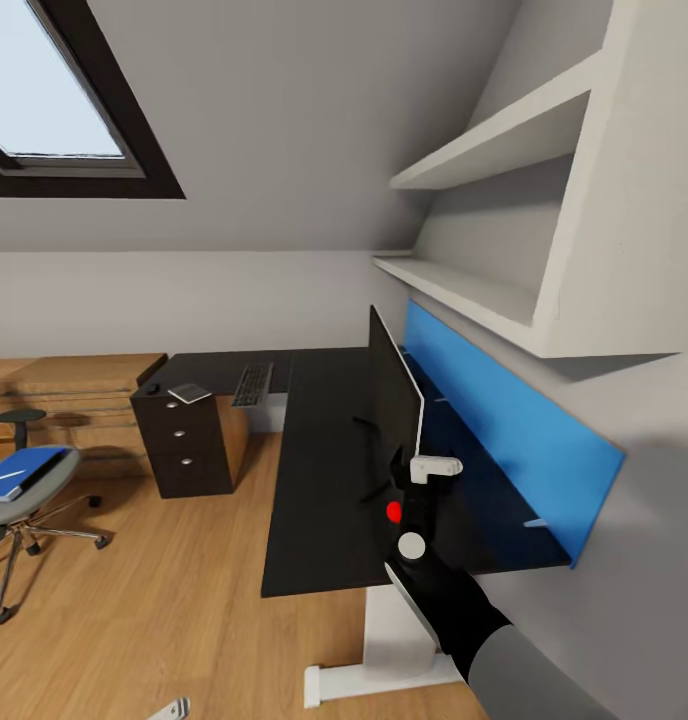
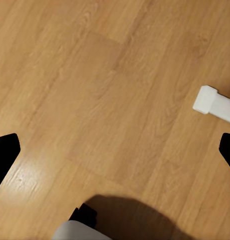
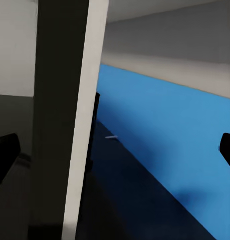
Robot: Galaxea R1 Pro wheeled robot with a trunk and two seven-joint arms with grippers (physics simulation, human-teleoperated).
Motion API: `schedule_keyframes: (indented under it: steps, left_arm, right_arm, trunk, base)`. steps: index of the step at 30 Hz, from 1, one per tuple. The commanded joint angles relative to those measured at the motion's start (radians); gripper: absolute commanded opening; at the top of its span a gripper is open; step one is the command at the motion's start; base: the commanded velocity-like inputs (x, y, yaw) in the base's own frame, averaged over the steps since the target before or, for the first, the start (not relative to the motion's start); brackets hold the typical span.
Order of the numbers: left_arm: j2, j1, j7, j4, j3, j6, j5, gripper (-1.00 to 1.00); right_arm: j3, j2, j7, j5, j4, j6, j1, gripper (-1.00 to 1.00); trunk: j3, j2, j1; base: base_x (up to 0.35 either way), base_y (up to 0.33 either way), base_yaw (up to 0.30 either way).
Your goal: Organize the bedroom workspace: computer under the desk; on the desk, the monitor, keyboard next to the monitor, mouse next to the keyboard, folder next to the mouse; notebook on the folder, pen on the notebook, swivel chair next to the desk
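right gripper (image 1: 416, 478) jaws apart at monitor (image 1: 394, 400) edge | left unclear | risk: nudge tips monitor off desk (image 1: 314, 500)

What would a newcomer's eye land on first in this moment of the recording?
Most striking is the bright blue back panel along the far edge of the glossy black desk, with the monitor standing edge-on just in front of it and the right gripper held up close to its near edge. At the room's left, the blue folder lies on the seat of the grey swivel chair, away from the desk.
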Motion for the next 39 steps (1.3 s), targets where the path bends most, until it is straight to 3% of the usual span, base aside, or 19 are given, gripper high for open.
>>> schedule_keyframes:
  steps: [1,28,39]
  left_arm:
    - [-0.001,0.000,0.002,-0.003,0.002,0.005,0.009,1.00]
    - [-0.001,0.000,0.003,-0.003,0.004,0.005,0.009,1.00]
    - [-0.001,0.000,0.003,-0.003,0.004,0.005,0.009,1.00]
  right_arm:
    - [0.002,0.000,-0.005,0.001,0.001,-0.003,-0.001,1.00]
    - [0.002,0.000,-0.005,0.001,0.001,-0.003,-0.001,1.00]
    - [0.013,0.001,-0.005,0.001,0.001,-0.004,0.000,1.00]
  trunk:
    - [-0.001,-0.001,0.000]
    - [-0.001,-0.001,0.000]
    - [-0.001,-0.001,0.000]
  base:
    - [0.000,-0.139,0.000]
    - [-0.002,-0.054,0.000]
    - [-0.229,0.000,0.000]
